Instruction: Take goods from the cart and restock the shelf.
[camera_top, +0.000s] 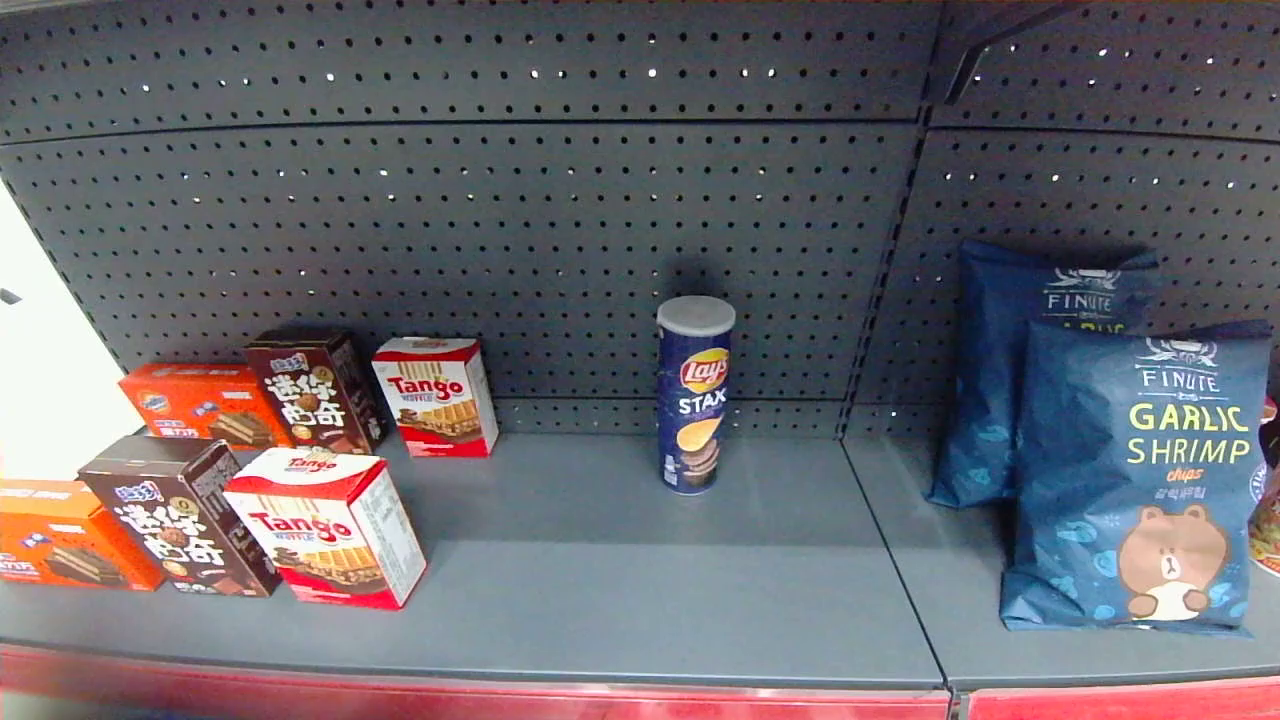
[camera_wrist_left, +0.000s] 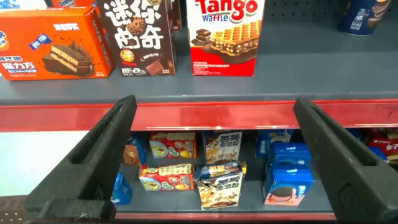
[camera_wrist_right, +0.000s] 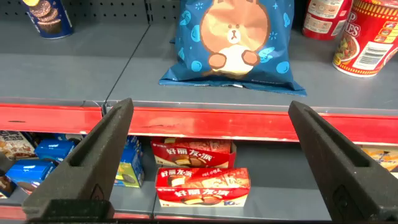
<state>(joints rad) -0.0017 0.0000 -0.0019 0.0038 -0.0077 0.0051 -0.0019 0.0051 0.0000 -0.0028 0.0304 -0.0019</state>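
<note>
My left claw (camera_wrist_left: 214, 165) hangs spread and empty, the wafer box (camera_wrist_left: 225, 37) on the shelf (camera_wrist_left: 249, 87) beyond it. My right claw (camera_wrist_right: 211, 162), likewise released, faces the chips bag (camera_wrist_right: 231, 43).

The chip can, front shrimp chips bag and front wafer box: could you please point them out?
chip can (camera_top: 694, 400), head view, printed side.
front shrimp chips bag (camera_top: 1140, 480), head view, front face.
front wafer box (camera_top: 305, 545), head view, front panel.

The grey shelf (camera_top: 620, 590) carries six snack boxes (camera_top: 320, 540) at left. One chip can (camera_top: 694, 395) stands upright mid-shelf. Two blue bags (camera_top: 1135, 480) stand at right.
</note>
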